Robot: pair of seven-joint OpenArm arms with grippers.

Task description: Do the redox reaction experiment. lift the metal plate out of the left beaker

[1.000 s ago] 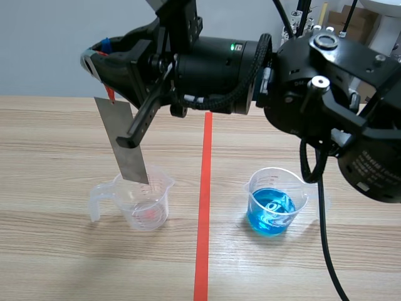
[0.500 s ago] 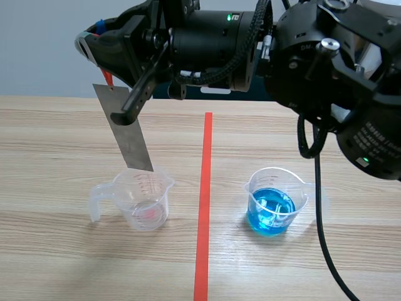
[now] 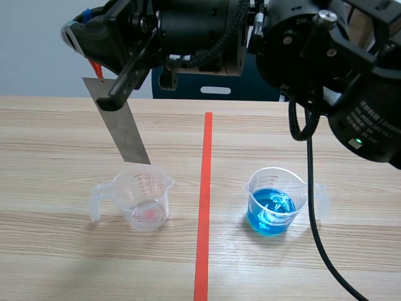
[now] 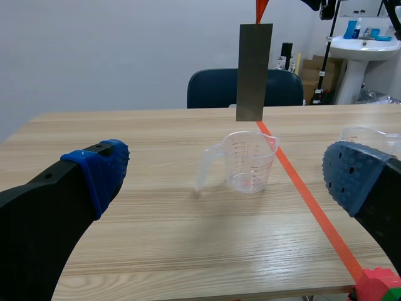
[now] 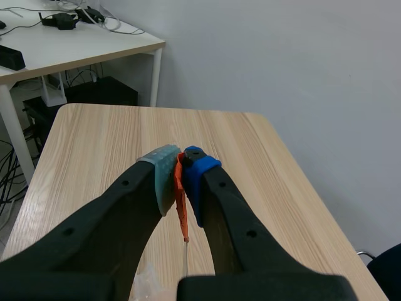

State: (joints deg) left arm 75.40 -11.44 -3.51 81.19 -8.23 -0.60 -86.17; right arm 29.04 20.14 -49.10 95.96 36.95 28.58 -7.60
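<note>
Above the left beaker (image 3: 145, 199), right jaws, in from 3 o'clock, clamp the metal plate (image 3: 119, 128); left jaws apart.

1. Here's the metal plate (image 3: 119, 125): dull grey metal, smooth, with a faint brushed sheen.
2. The left beaker (image 3: 147, 197) and right beaker (image 3: 276, 202) are both clear, glossy plastic.
3. The bench (image 3: 56, 144) is pale wood grain, matt.

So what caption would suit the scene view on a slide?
Right gripper holds a metal plate tilted just above the clear left beaker; a blue-filled beaker stands apart.
</note>
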